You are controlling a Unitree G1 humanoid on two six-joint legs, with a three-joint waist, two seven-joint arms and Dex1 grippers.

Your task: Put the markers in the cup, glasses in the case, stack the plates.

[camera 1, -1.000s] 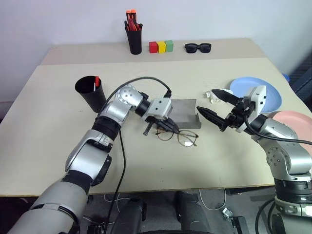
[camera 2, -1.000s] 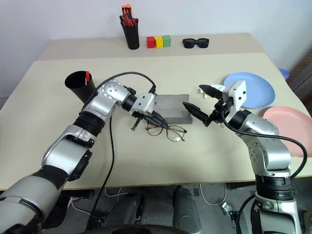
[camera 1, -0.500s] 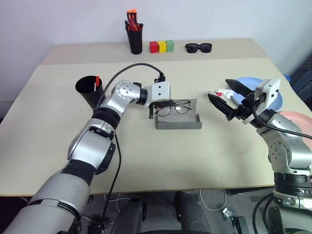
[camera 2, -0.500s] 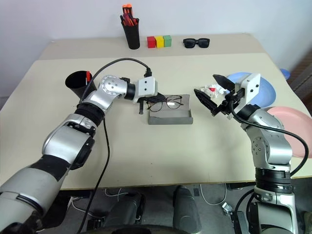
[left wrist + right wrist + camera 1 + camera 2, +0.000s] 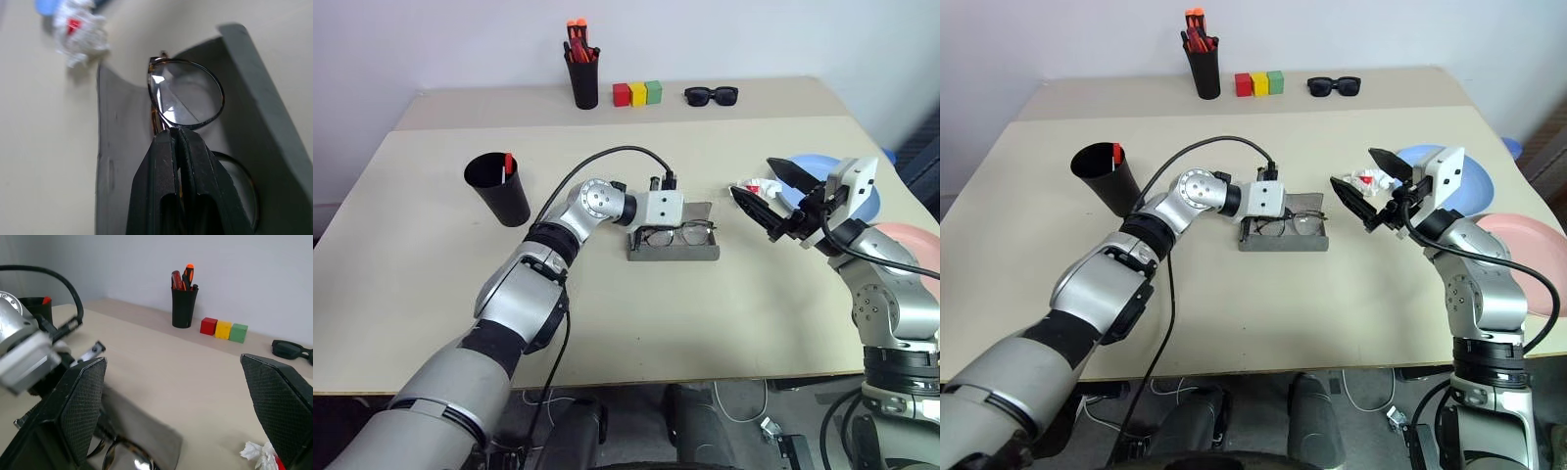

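The grey case (image 5: 673,251) lies open in the middle of the table. Inside it are the thin wire-frame glasses (image 5: 186,93), and my left gripper (image 5: 174,133) is shut on them at the bridge between the lenses. Whether they rest on the case floor I cannot tell. The black cup (image 5: 497,188) stands at the left with a red marker (image 5: 508,163) end sticking out. My right gripper (image 5: 751,177) hovers open to the right of the case. Behind it lies the blue plate (image 5: 1474,181), with the pink plate (image 5: 1528,235) nearer the table's right edge.
A crumpled white paper (image 5: 1366,179) lies beside the blue plate, under my right gripper. At the back stand a black pen holder (image 5: 581,83) with orange-capped markers, three coloured blocks (image 5: 637,94) and black sunglasses (image 5: 710,95).
My left gripper lifted the glasses from the table in front of the case, carried them over it and lowered them inside. My right gripper drew back toward the blue plate, then stayed still.
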